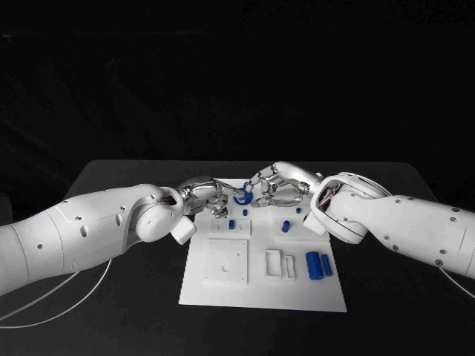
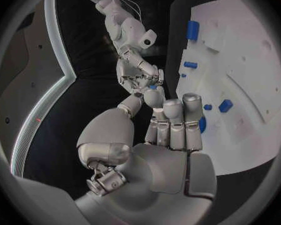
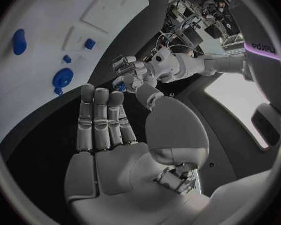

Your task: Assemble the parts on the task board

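Above the far edge of the white task board [image 1: 302,293], my two hands meet fingertip to fingertip. A small blue part [image 1: 241,196] hangs between them. My left hand [image 1: 208,191] holds it from the left and my right hand [image 1: 280,187] is partly open beside it. In the left wrist view, my left hand [image 2: 172,135] points its thumb up at the blue part [image 2: 152,86], which sits at the left hand's fingertips. The right wrist view mirrors this: right hand [image 3: 109,130], blue part [image 3: 120,86], left hand [image 3: 131,69].
Two blue cylinders [image 1: 320,265] lie side by side at the board's right. Small blue parts [image 1: 232,222] [image 1: 286,225] stand near its far edge. White raised blocks [image 1: 227,263] [image 1: 274,261] sit mid-board. A white cable [image 1: 45,311] trails over the black table at the left.
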